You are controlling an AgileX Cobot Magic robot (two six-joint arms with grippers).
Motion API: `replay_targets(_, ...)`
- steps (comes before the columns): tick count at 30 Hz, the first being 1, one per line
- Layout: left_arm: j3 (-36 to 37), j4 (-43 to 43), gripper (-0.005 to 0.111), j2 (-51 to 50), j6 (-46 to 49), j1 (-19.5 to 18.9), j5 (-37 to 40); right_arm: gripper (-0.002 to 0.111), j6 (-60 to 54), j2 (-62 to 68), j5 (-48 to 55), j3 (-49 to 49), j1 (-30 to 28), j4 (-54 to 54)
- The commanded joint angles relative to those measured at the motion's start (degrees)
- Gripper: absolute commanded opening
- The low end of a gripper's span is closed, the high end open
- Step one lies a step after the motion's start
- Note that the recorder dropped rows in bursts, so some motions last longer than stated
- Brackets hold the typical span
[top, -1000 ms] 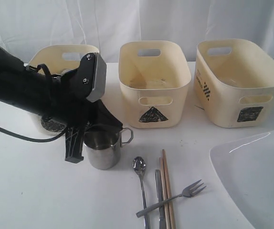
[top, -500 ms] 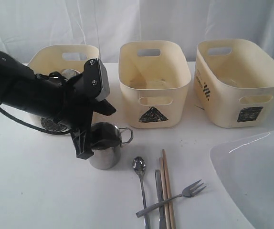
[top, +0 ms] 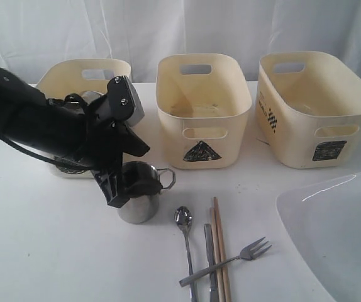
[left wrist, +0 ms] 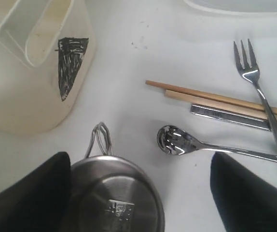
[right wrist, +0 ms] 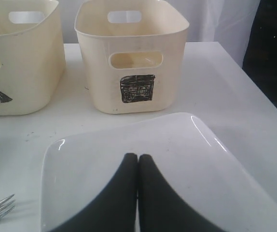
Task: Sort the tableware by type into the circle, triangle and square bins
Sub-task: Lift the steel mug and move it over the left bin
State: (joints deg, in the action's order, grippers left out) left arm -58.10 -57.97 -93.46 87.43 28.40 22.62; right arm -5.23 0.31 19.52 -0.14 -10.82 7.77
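Currently, my left pincer (top: 129, 192) stands spread wide and pinches nothing. It is set low over the steel mug (top: 139, 207), which stands upright on the white table (top: 42, 251) in front of the circle bin (top: 86, 70) and beside the triangle bin (top: 202, 107). In the left wrist view the mug (left wrist: 114, 193) lies between my two fingers (left wrist: 27, 198), close against one of them; whether it touches that finger cannot be told. The other finger is well apart from it, beyond the bowl of the spoon (left wrist: 177, 141). The mug's wire handle points toward the triangle bin. In the exterior view one finger covers part of the mug's mouth, but its back rim, lower wall and handle show. My left arm (top: 29, 123) hides most of the circle bin, including nearly all of its front mark; a steel item shows at that bin's rim, but its type cannot be made out. Beside the spoon lie the chopsticks (top: 219, 245) and the knife (top: 211, 258), with the fork (top: 231, 259) laid across both; their near ends are cut off by the frame edge. My right pincer (right wrist: 137, 157) is pressed together, empty, above the white plate (right wrist: 186, 154), which lies in front of the square bin (right wrist: 133, 63) and is cut off at the frame edge.
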Motion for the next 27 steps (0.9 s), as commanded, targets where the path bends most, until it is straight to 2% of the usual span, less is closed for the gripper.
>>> replay_targets(1, 1.27, 1.9, 0.075, -0.61, -1.94, 0.29, 2.66, 0.0, 0.38, -0.31, -0.25, 0.14, 0.17, -0.09)
replay_targets(5, 1.59, 2.17, 0.074, -3.29, -1.94, 0.29, 3.82, 0.0, 0.38, -0.31, -0.25, 0.14, 0.17, -0.09)
replay_targets(11, 1.59, 2.17, 0.074, -7.11, -1.94, 0.29, -1.06, 0.0, 0.38, -0.31, -0.25, 0.14, 0.17, -0.09)
replay_targets(18, 1.59, 2.17, 0.07, -10.86, -1.94, 0.29, -1.08, 0.0, 0.38, -0.31, -0.25, 0.14, 0.17, -0.09)
replay_targets(21, 1.59, 3.22, 0.05, -11.44, -1.94, 0.29, -0.89, 0.0, 0.38, -0.31, -0.25, 0.14, 0.17, -0.09)
replay_targets(25, 1.59, 3.22, 0.007, -10.54, -1.94, 0.29, 2.72, 0.0, 0.38, -0.31, -0.25, 0.14, 0.17, -0.09)
replay_targets(26, 1.47, 3.3, 0.0, -10.07, -1.94, 0.29, 3.67, 0.0, 0.38, -0.31, -0.25, 0.14, 0.17, -0.09)
replay_targets(27, 1.47, 3.58, 0.0, -9.54, -2.23, 0.29, 4.79, 0.0, 0.38, -0.31, -0.25, 0.14, 0.17, -0.09)
